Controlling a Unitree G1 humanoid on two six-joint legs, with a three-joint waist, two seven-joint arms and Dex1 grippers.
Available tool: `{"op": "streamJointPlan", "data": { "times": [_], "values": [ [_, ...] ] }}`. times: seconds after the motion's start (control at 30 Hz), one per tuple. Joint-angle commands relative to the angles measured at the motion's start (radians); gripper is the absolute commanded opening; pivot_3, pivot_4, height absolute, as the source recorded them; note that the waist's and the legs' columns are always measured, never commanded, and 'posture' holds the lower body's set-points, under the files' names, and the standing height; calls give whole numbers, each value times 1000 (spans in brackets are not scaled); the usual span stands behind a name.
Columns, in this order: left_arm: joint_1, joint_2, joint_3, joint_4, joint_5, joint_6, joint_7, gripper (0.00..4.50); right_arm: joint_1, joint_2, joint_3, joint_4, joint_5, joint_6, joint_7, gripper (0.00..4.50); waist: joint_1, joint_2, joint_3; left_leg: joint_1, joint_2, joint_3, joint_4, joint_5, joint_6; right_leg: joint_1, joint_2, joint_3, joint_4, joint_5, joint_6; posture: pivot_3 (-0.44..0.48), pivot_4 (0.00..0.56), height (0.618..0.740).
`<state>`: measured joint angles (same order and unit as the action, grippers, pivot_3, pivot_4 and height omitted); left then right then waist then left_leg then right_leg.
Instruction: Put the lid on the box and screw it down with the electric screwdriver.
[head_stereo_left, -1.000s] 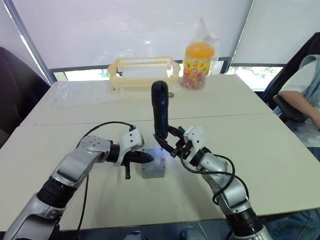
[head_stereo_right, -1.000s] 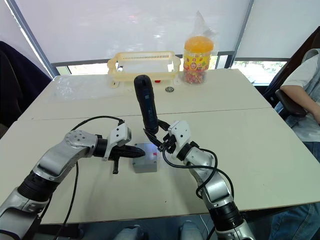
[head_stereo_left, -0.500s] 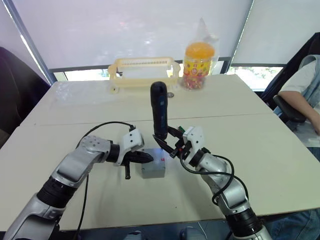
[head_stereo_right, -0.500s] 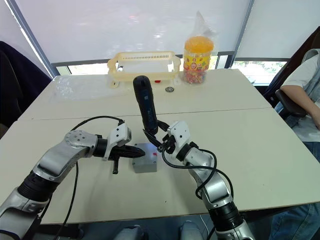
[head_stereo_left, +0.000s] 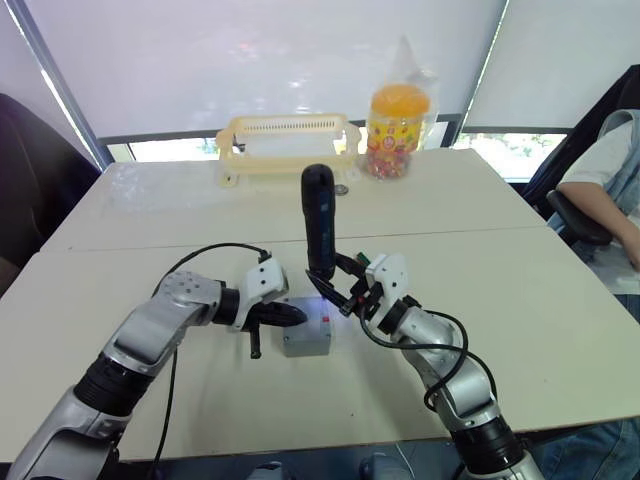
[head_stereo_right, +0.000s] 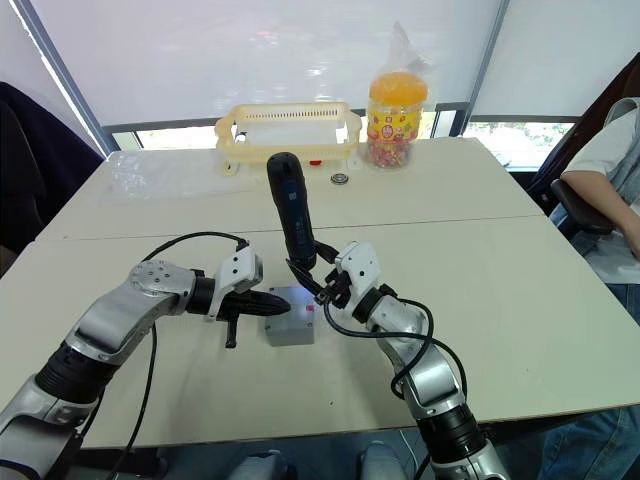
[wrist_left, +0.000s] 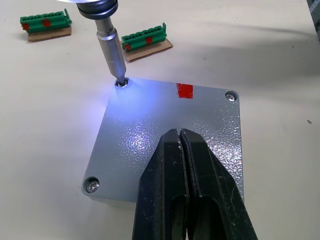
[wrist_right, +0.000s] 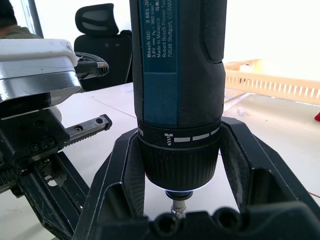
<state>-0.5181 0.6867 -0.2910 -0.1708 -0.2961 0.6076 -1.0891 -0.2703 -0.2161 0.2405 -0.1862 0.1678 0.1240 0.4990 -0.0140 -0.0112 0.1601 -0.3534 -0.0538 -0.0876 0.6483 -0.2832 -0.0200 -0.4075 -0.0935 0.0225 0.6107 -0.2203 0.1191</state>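
- The lid (wrist_left: 170, 135) sits flush on the box (head_stereo_left: 306, 340), which rests on the tabletop (head_stereo_left: 520, 300) between the two sets of jaws. Screws show in the two corners either side of the left jaws; a red mark lies near the edge farthest from them.
- The electric screwdriver (head_stereo_left: 319, 232) stands nearly upright in the right gripper (head_stereo_left: 345, 292), whose jaws are clamped around its collar. Its bit (wrist_left: 114, 57) is seated in the lid's corner hole farthest from the left jaws, and the tip light washes that corner blue.
- The left gripper (wrist_left: 184, 185) lies across the lid with its jaws pressed together, seemingly holding the lid down rather than gripping it.
- Likely risk: the tool leans slightly, so if it tips further in the right jaws the bit could cam out of the screw head and skate across the lid.
- With the left jaws only bearing on top, driving torque could probably spin or slide the box on the smooth tabletop, pulling the hole off the bit.
- Pressing at one corner might lift the lid's opposite side if the left jaws ease off.
- Two green terminal blocks (wrist_left: 145, 40) lie just beyond the driven corner, away from the left jaws; a sliding box could knock them.
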Motion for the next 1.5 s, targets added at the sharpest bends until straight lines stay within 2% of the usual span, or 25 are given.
{"op": "streamJointPlan", "data": {
  "times": [0.03,0.17,0.37,0.5,0.73,0.9,0.97,1.13,1.2,1.27,1.37,1.5],
  "values": [
    [17,6,-26,8,19,22,-3,0,44,-28,5,81,-39,53,-2,1752,0,0,0,0,0,0,0,0,0,0,0,0,0,0,0,0,150,740],
    [21,7,-32,10,25,16,-5,0,10,-16,-47,-4,10,94,-27,1752,1,0,0,-1,0,0,0,0,0,-1,0,0,0,0,0,0,150,740],
    [34,16,-37,20,31,7,-16,0,-83,13,-154,-303,203,329,-101,1752,3,1,7,-5,-1,-1,0,0,0,-4,-2,-1,0,0,0,0,150,740],
    [34,14,-37,33,36,-1,-25,0,-157,-5,-220,-435,315,485,-146,1752,3,2,8,-19,-2,-1,0,1,-1,-19,-2,0,1,4,-3,0,150,740],
    [30,-5,-26,47,24,-7,-26,0,-283,-24,-335,-433,448,618,-197,1752,1,2,8,-20,-2,-1,-1,1,-1,-20,-2,-2,1,4,-3,0,150,740],
    [31,-18,10,40,5,-16,-23,0,-363,-13,-496,-318,637,772,-304,1752,1,1,8,-20,-2,0,-1,1,-1,-20,-2,-2,1,4,-3,0,150,740],
    [29,-19,40,20,-26,8,-25,0,-408,-57,-559,-270,736,871,-334,1752,1,3,10,-20,-2,0,-1,1,-1,-20,-2,-2,1,4,-4,0,150,740],
    [25,73,171,-113,-144,130,-39,0,-501,-346,-689,-122,969,1302,-356,1752,0,4,28,-23,-2,0,-1,1,-1,-23,-3,-2,1,4,-3,0,150,740],
    [32,126,218,-162,-185,167,-47,0,-509,-466,-693,-72,1025,1451,-327,1752,0,4,29,-28,-2,0,-1,1,0,-27,-3,-3,1,4,-3,0,150,740],
    [47,184,262,-205,-220,197,-62,0,-455,-614,-639,-25,1078,1490,-316,1752,0,4,30,-37,-2,0,-1,1,0,-37,-3,-3,3,6,-1,0,150,740],
    [79,269,315,-258,-259,220,-89,0,-364,-795,-559,37,1160,1490,-303,1752,1,3,31,-39,-2,2,-1,-2,4,-38,-4,-3,0,5,0,0,150,740],
    [136,356,337,-323,-291,216,-133,0,-303,-873,-507,135,1278,1490,-340,1752,-7,3,33,-39,-2,6,0,-3,6,-38,-4,-1,-3,5,1,0,150,740]
  ]
}}
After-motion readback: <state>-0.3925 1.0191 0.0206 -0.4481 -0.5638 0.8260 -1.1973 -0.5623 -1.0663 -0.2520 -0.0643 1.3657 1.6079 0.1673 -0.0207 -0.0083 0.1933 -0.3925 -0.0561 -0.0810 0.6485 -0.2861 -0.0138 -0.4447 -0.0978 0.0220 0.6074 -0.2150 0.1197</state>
